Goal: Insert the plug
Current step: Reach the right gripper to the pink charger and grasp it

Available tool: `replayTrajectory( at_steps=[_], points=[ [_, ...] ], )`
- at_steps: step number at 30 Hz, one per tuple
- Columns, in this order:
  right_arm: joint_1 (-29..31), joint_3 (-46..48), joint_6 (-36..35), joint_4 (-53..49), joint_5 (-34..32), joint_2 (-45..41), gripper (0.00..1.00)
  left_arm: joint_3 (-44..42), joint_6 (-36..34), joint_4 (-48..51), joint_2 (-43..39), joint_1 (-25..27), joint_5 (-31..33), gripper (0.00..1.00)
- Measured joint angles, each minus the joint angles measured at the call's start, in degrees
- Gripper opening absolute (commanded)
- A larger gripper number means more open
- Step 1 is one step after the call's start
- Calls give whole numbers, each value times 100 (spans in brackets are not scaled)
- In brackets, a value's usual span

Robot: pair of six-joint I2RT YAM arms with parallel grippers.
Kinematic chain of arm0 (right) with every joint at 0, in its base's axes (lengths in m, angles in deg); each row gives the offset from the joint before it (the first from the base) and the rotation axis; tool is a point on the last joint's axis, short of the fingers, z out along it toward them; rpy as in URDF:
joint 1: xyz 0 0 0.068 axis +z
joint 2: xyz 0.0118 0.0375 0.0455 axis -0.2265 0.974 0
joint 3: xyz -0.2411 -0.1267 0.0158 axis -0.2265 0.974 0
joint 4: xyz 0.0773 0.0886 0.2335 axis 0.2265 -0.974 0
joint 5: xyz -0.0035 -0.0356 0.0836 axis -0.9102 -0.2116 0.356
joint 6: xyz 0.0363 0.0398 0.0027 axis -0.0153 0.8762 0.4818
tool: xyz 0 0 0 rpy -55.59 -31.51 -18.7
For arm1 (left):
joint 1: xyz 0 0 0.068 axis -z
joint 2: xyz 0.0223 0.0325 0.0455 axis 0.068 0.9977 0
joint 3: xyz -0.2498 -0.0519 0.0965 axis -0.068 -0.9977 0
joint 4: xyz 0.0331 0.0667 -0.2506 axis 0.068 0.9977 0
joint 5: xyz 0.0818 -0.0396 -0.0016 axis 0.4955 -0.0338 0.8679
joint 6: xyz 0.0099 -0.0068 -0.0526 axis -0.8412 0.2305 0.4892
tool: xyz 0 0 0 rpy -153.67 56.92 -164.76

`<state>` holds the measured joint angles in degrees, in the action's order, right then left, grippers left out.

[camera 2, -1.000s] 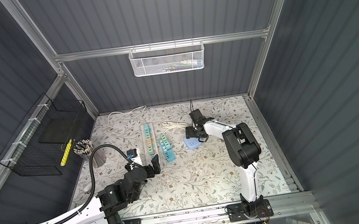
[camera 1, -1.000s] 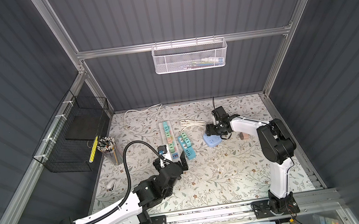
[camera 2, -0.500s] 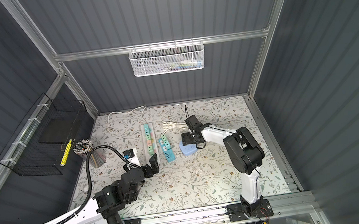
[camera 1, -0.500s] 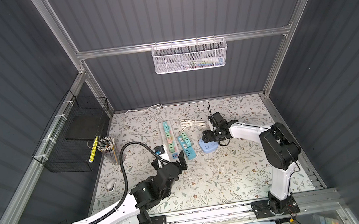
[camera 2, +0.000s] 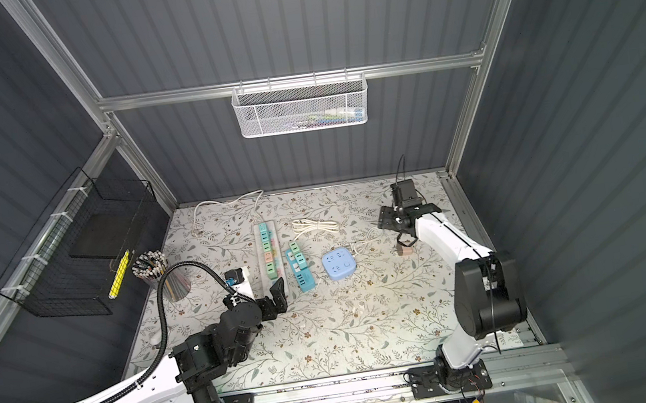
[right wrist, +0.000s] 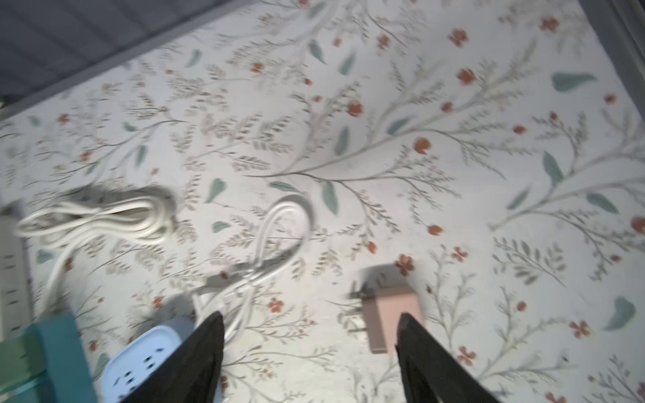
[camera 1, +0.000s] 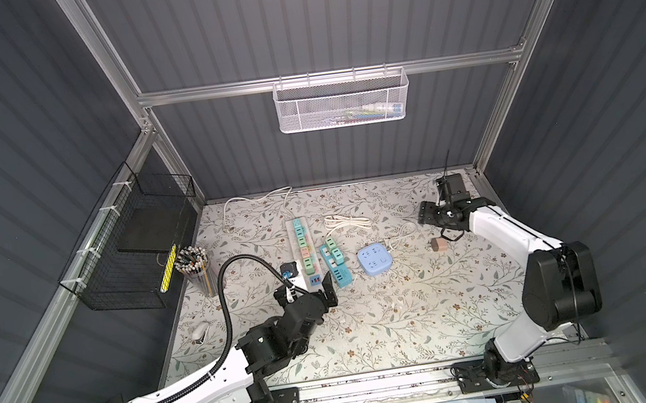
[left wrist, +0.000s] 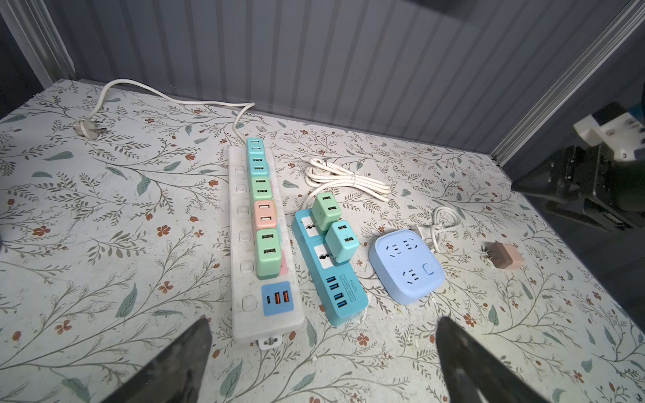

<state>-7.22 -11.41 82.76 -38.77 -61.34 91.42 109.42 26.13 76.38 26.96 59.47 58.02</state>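
Observation:
The plug (camera 1: 438,244) (camera 2: 403,250) is a small pink adapter lying on its side on the flowered table, prongs toward the blue square socket (camera 1: 374,260) (camera 2: 339,265). My right gripper (camera 1: 425,215) (camera 2: 384,218) hangs open and empty behind the plug, near the back right. In the blurred right wrist view the plug (right wrist: 391,314) lies by one finger of the open right gripper (right wrist: 310,317), and the socket (right wrist: 139,363) sits at the other. My left gripper (camera 1: 307,290) (left wrist: 323,322) stands open and empty just in front of the strips; its view shows the socket (left wrist: 406,265) and plug (left wrist: 504,256).
A white power strip (camera 1: 302,251) with several coloured adapters and a teal strip (camera 1: 335,263) lie left of the socket. A coiled white cable (camera 1: 344,221) lies behind them. A pencil cup (camera 1: 195,264) and black wire basket (camera 1: 130,251) stand at the left.
My right gripper has pulled away from the blue socket, going right and toward the back. The socket sits slightly nearer the teal strip. The left arm has hardly moved.

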Motion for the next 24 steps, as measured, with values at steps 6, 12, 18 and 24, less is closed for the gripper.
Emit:
replayTrajectory(
  at_steps=[6, 12, 18, 24],
  points=[
    [-361, 28, -304, -431, 120, 542, 70, 0, -44, -114, 81, -2, -39, 100],
    [-487, 28, -468, -632, 457, 804, 70, 92, -190, -125, 315, -11, -87, 100],
    [-518, 28, -503, -778, 697, 914, 60, 195, -258, -199, 402, -11, -177, 100],
    [-518, 44, -481, -776, 809, 916, 56, 243, -319, -203, 402, -11, -216, 100]
  ],
)
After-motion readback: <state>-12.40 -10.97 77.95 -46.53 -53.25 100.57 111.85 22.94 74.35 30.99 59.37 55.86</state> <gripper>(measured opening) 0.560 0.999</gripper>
